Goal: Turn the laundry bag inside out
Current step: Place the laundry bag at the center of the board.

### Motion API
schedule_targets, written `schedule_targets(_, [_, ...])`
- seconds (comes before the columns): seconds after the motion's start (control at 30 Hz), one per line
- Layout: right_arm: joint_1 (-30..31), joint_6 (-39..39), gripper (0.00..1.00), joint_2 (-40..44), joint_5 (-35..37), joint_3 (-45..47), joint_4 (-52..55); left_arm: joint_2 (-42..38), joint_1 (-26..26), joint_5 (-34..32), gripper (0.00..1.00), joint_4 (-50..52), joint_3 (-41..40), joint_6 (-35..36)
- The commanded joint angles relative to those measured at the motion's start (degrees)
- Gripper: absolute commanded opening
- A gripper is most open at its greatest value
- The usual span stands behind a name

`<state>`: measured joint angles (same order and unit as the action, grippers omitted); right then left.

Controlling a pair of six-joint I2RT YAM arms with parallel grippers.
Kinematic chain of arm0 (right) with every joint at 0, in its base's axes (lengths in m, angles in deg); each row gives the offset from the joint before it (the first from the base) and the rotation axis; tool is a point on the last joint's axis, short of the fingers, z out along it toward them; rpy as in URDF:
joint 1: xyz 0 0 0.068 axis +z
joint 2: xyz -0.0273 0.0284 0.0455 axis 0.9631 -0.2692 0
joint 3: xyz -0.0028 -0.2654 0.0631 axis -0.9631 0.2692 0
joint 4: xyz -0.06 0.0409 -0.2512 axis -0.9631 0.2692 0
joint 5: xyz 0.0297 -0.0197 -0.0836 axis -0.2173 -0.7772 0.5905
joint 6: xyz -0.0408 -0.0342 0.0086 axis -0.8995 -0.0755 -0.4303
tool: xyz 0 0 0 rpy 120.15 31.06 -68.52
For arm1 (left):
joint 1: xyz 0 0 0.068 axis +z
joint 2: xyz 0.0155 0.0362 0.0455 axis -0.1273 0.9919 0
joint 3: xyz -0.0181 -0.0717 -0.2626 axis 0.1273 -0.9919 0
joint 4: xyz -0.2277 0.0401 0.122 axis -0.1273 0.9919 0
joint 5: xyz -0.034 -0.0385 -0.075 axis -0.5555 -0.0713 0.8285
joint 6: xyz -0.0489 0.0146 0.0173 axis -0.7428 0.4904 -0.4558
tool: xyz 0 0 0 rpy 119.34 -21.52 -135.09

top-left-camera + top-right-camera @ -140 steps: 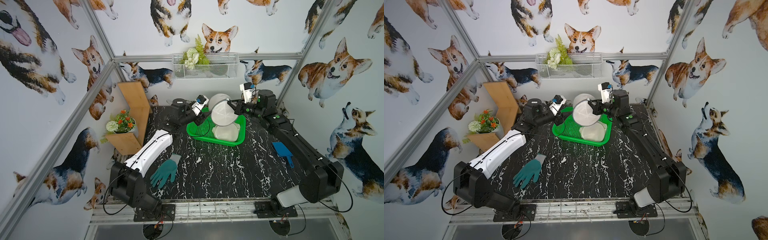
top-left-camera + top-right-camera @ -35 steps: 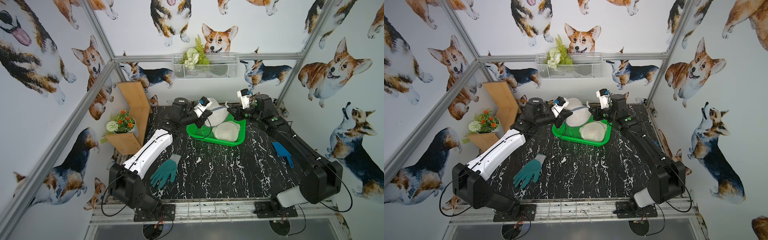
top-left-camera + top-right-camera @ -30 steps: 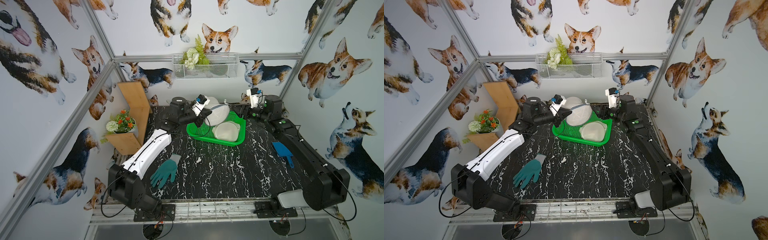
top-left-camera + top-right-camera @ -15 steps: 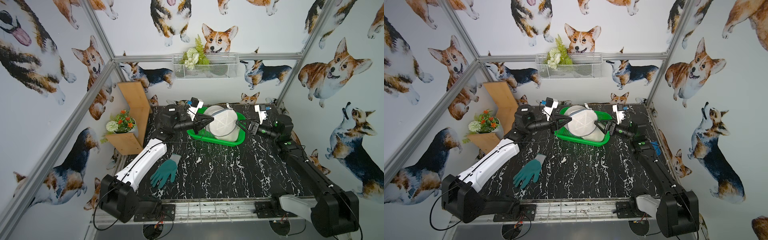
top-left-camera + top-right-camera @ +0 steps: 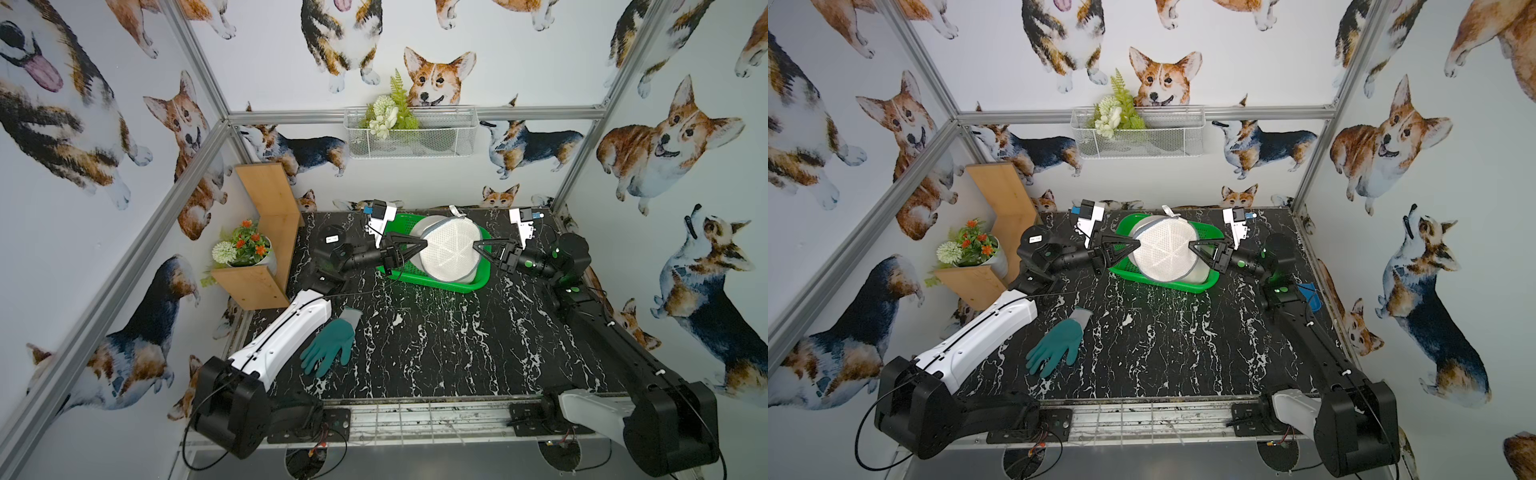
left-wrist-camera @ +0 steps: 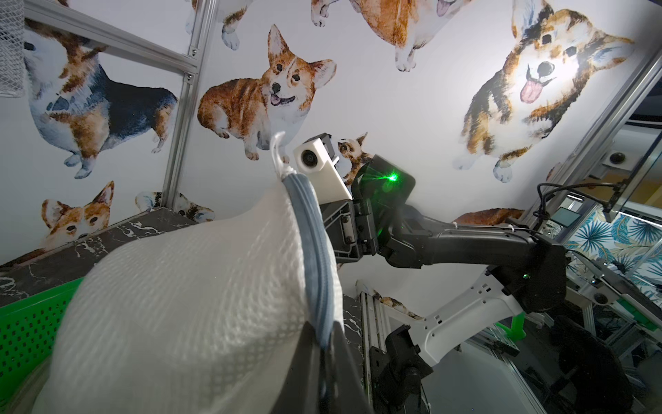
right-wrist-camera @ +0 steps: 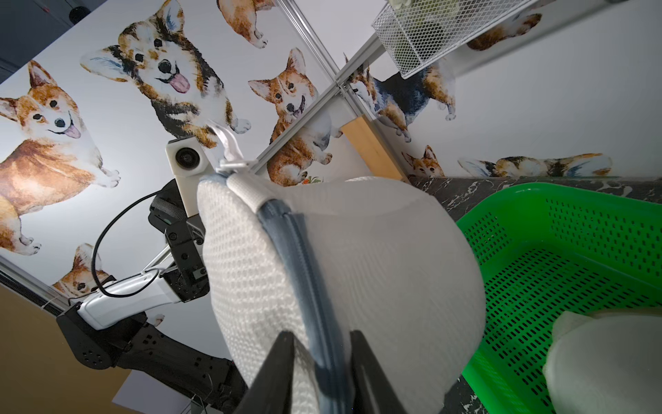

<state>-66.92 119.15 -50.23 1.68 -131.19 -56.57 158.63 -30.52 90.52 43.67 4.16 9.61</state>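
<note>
The left gripper (image 5: 422, 245) is clamped tight on the laundry bag (image 5: 451, 253). In the left wrist view its black fingers (image 6: 304, 365) meet on the grey-blue zipper (image 6: 315, 258) that runs along the bag's rim. The right gripper (image 5: 477, 246) takes the opposite edge of that rim. In the right wrist view its two fingers (image 7: 276, 372) stand a narrow gap apart, with the zipper band filling the gap and both fingers pressed to the mesh, so it has hold of the bag too.

In both top views the bag, a white mesh dome, hangs off the surface directly above the green basket (image 5: 436, 284), stretched between the two grippers. A small white loop (image 5: 457, 212) sticks out of its rim on the side of the basket toward the back wall. Inside the basket, under the held bag, lies a second white mesh piece (image 7: 609, 358); what it is cannot be told.

The basket sits on a black marble-patterned tabletop (image 5: 457, 353). A teal work glove (image 5: 328, 343) lies flat on it, well apart from the basket, toward the left arm's base. In a top view a blue plastic item (image 5: 1310, 295), half hidden by the right arm, lies to the right of the basket. A wooden shelf (image 5: 253, 282) with a pot of flowers (image 5: 245, 249) stands to the left of the basket. On the wall behind the basket hangs a white wire tray (image 5: 436, 141) holding artificial greenery. Corgi-print panels in an aluminium frame close the cell on three sides.
</note>
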Motion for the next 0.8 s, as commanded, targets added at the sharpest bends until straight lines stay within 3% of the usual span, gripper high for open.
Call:
schedule_targets(0.0, [1.6, -0.4, 0.05, 3.0, -1.3, -0.2, 0.9, -1.4, 0.0, -3.6, 0.00, 3.7, -0.9, 0.6])
schedule_targets(0.03, [2.5, -2.0, 0.01, 4.2, 0.0, 0.2, 3.5, -2.1, -0.1, -5.3, 0.00, 7.1, -1.1, 1.8])
schedule_targets(0.17, [8.5, -7.6, 0.00, 8.0, 7.7, 2.6, 12.5, -6.3, -0.5, -12.2, 0.00, 20.2, -3.2, 7.5])
schedule_targets(0.33, [19.8, -9.3, 0.00, 8.5, 21.9, 7.5, 15.4, -11.9, -4.2, -29.4, 0.00, 42.3, -5.8, 18.0])
schedule_targets(0.53, [31.1, -11.3, 0.00, 0.8, 34.4, 9.5, 12.9, -19.0, -6.2, -52.4, 0.00, 52.4, -12.8, 12.1])
schedule_targets(0.77, [37.2, -9.5, 0.00, -14.7, 42.8, 6.7, 13.8, -19.1, -6.2, -66.3, 0.00, 58.5, -15.2, 6.4])
